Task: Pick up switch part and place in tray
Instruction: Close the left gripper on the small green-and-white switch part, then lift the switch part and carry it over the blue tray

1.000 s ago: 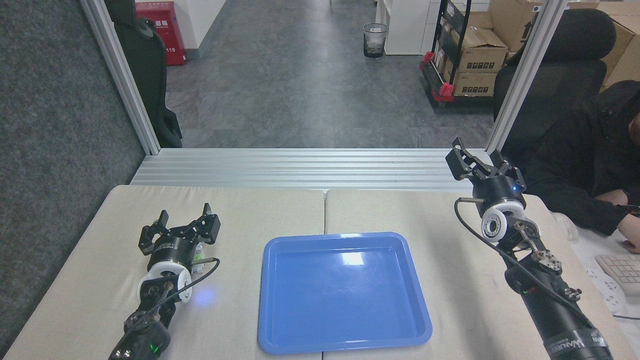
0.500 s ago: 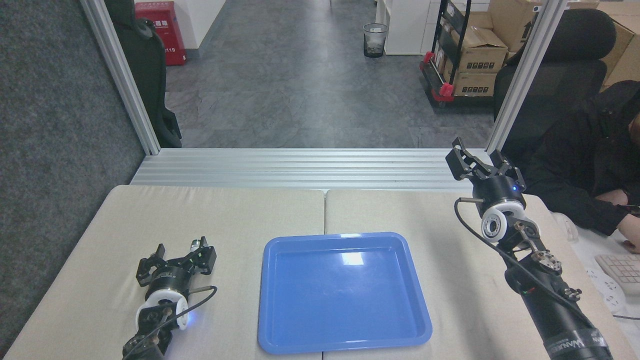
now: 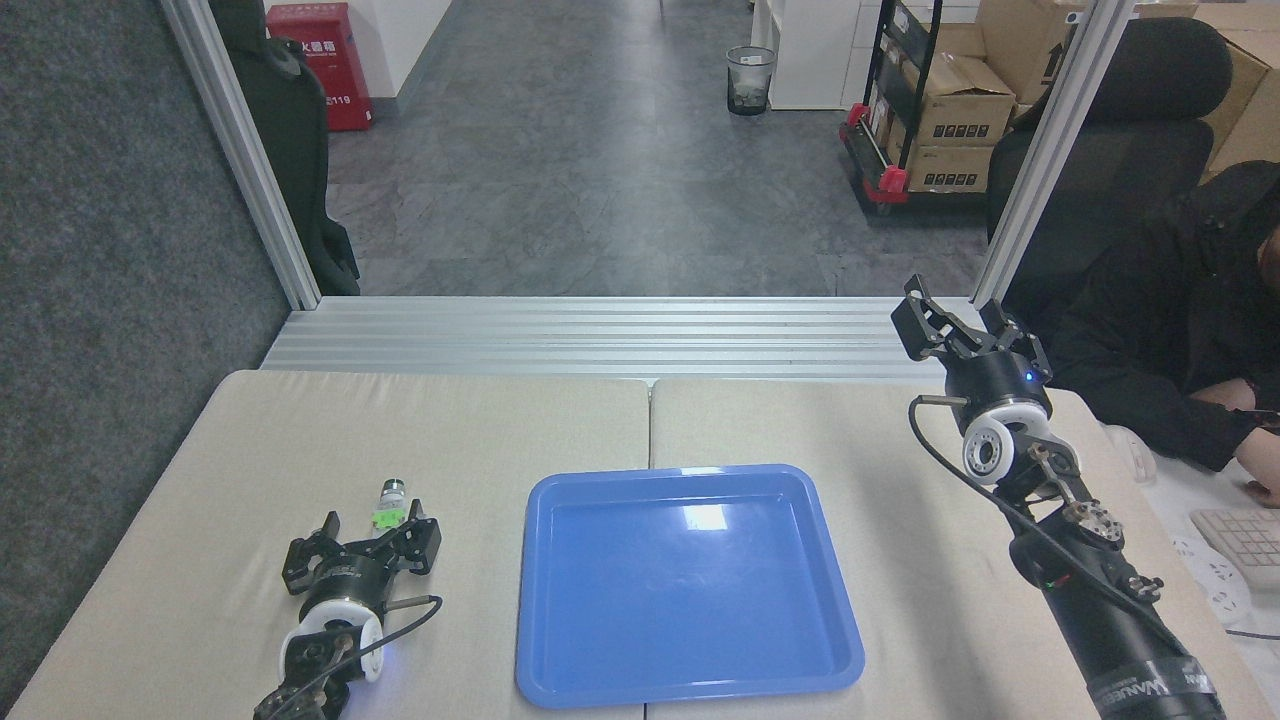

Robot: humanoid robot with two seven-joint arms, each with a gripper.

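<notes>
The switch part (image 3: 389,504) lies on the beige table left of the tray, its dark cap pointing away from me and its green clip showing. My left gripper (image 3: 362,548) sits low just on the near side of it, fingers spread open, the right fingertip close beside the part's base. Nothing is held. The blue tray (image 3: 690,590) rests in the middle of the table with nothing in it. My right gripper (image 3: 958,326) hangs open over the table's far right corner, well away from both.
An aluminium rail (image 3: 600,335) borders the table's far edge. A person in black (image 3: 1180,320) sits at the right beside a keyboard (image 3: 1245,540). A grey partition (image 3: 110,250) stands along the left side.
My left arm has come down toward the table, still open, leaving the switch part that was partly hidden by the gripper in clearer view. The right arm and the tray have not moved.
</notes>
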